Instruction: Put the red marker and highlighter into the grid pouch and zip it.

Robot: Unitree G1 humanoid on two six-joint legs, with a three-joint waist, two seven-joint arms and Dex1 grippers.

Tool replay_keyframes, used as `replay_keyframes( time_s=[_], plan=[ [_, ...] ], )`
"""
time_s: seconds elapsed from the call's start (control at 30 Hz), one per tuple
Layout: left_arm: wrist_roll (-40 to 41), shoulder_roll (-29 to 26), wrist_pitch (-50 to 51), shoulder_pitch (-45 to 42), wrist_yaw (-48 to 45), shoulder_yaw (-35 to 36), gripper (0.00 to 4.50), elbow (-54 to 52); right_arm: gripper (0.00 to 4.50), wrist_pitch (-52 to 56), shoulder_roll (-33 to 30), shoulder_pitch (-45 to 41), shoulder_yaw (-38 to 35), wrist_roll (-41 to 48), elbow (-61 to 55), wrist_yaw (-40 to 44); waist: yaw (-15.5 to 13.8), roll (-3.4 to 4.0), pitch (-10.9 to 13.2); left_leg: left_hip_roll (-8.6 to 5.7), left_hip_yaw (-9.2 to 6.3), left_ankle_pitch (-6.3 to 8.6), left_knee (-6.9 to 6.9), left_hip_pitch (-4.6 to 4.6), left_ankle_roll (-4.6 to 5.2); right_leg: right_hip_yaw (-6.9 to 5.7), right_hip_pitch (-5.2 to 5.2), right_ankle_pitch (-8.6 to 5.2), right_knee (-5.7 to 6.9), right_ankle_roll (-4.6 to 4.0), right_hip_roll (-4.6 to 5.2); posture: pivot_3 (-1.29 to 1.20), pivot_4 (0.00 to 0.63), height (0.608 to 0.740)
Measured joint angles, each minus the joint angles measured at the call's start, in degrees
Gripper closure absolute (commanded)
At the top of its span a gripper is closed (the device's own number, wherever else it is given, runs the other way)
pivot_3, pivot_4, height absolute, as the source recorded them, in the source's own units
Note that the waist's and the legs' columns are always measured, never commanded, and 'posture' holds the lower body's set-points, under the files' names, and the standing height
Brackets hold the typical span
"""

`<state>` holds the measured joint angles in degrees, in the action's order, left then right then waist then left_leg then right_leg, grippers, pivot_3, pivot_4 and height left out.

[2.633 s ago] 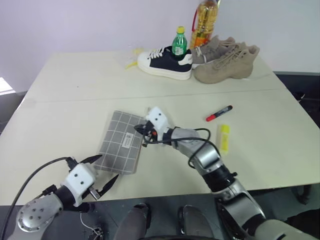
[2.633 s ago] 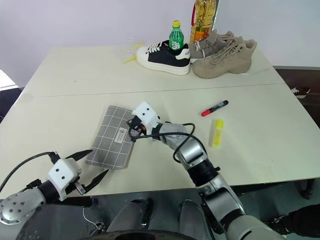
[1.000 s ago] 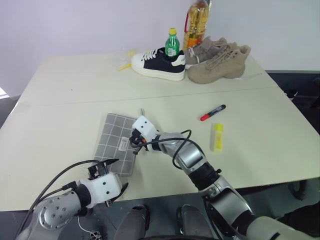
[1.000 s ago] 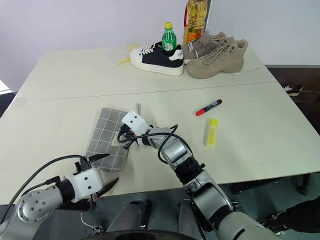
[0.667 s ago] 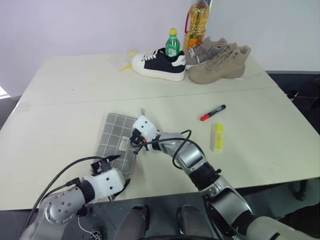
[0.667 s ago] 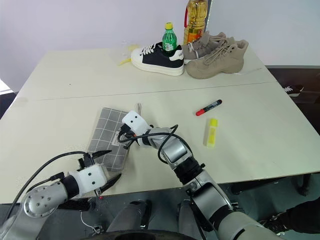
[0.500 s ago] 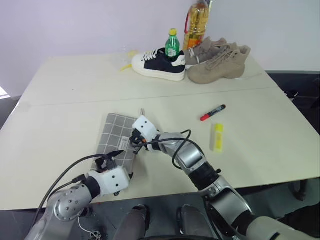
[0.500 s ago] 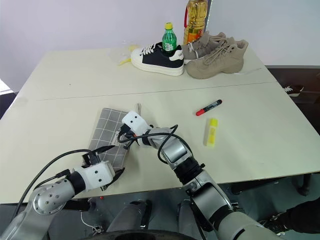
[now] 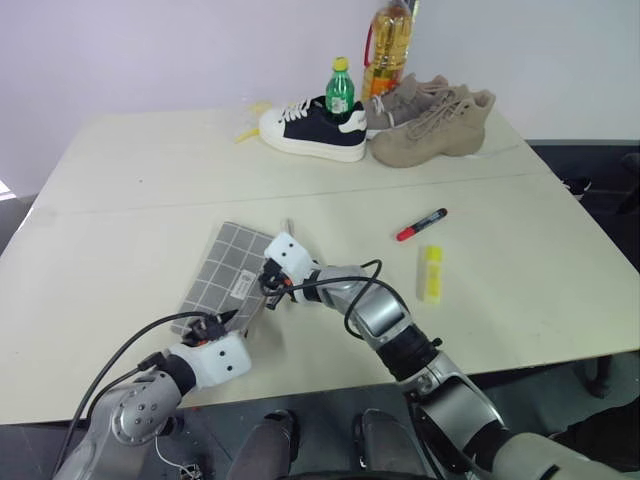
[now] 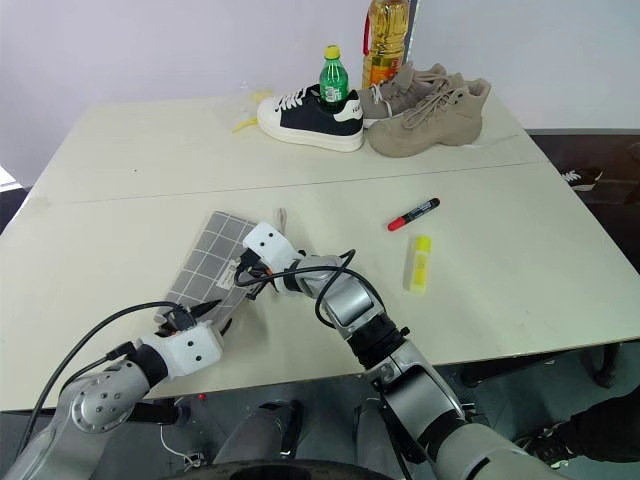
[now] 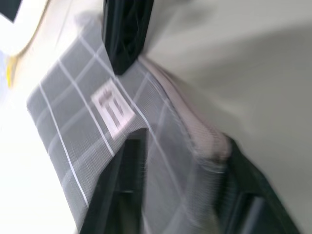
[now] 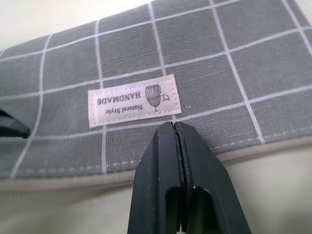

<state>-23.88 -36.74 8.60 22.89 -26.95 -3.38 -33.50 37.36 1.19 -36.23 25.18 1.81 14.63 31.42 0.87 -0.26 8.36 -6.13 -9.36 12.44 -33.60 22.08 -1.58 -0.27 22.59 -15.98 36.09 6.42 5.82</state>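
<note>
The grid pouch lies flat near the table's front, grey with white lines and a small white label. My left gripper is at its near end, and in the left wrist view that end, with the zipper edge, sits bunched between the two fingers. My right gripper is shut with nothing in it, tips resting on the pouch just beside the label. The red marker and the yellow highlighter lie on the table to the right, apart from both grippers.
Along the far edge stand a black-and-white sneaker, tan boots, a green bottle and an oil bottle. A small yellow scrap lies left of the sneaker.
My left gripper moved forward from the table's front edge onto the pouch's near end and closed around it. The pouch's near end shifted. The right gripper moved down.
</note>
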Motion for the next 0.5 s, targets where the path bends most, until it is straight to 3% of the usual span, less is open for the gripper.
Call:
replay_keyframes(
  time_s=[0.17,0.27,0.33,0.5],
  plan=[
    [0.2,0.8,0.6,0.8,0.0,1.2,2.55,0.0,4.50,-0.2,0.0,0.0,0.0,-0.1,0.2,0.1,0.0,0.00,0.0,0.00,0.00,0.00,0.00,0.00,0.00,0.01,0.00,-0.01,0.00,-0.02,0.01,0.00,0.150,0.740],
    [0.7,1.1,0.8,1.1,-0.1,2.1,3.33,0.1,4.50,-0.3,0.0,0.0,0.0,-0.1,0.2,0.2,0.0,0.00,0.0,0.00,-0.01,0.00,0.00,0.00,0.00,0.01,0.00,-0.02,0.00,-0.03,0.01,0.00,0.150,0.740],
    [0.9,1.3,0.8,1.6,-0.1,2.6,4.32,0.4,4.50,-0.3,0.0,0.0,0.0,-0.2,0.2,0.3,0.0,0.00,0.0,0.00,0.00,0.00,0.00,0.01,0.00,0.01,0.00,-0.02,0.00,-0.03,0.00,0.00,0.150,0.740],
    [2.5,2.2,-0.3,1.6,0.0,3.7,4.46,0.6,4.50,-1.3,0.0,0.0,-0.1,-0.6,0.4,0.0,0.0,0.00,0.0,0.00,-0.01,0.00,0.00,0.01,0.00,0.01,0.00,-0.01,0.00,-0.03,0.01,0.00,0.150,0.740]
  ],
)
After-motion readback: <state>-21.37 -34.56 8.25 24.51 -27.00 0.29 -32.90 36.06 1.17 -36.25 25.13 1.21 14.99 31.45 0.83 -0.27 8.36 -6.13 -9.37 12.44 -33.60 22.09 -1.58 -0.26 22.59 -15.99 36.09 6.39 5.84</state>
